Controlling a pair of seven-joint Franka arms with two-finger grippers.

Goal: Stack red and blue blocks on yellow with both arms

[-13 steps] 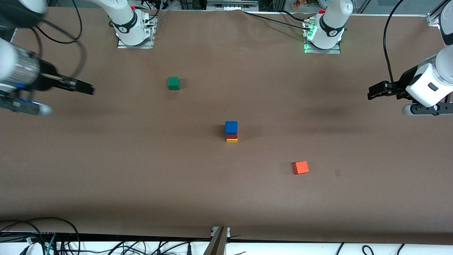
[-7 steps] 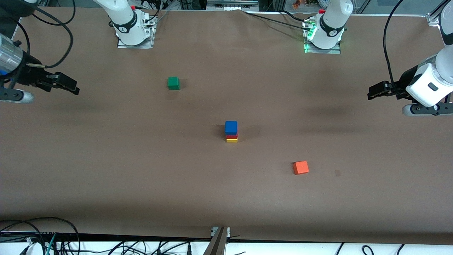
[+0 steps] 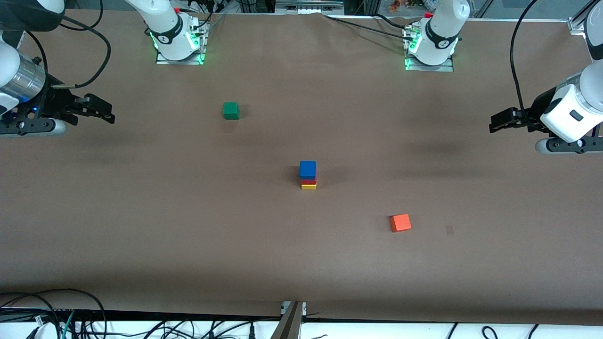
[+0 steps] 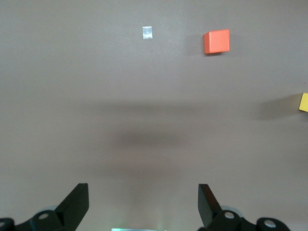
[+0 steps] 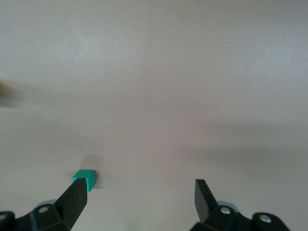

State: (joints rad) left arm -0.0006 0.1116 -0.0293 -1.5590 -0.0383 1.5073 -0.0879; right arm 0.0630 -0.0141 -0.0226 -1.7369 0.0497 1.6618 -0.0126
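The blue block sits on the red block, which sits on the yellow block, as one stack at mid-table. My left gripper is open and empty, held over the left arm's end of the table, well apart from the stack. My right gripper is open and empty over the right arm's end. In the left wrist view the open gripper frames bare table, and an edge of the yellow block shows at the border. In the right wrist view the gripper is open, with the green cube by its left finger.
A green cube lies toward the right arm's base and shows in the right wrist view. An orange cube lies nearer the front camera than the stack, also in the left wrist view. A small pale patch marks the table beside it.
My right arm has swung back and settled over its end of the table, and the light at its base has turned green. The left arm and the stack have not moved.
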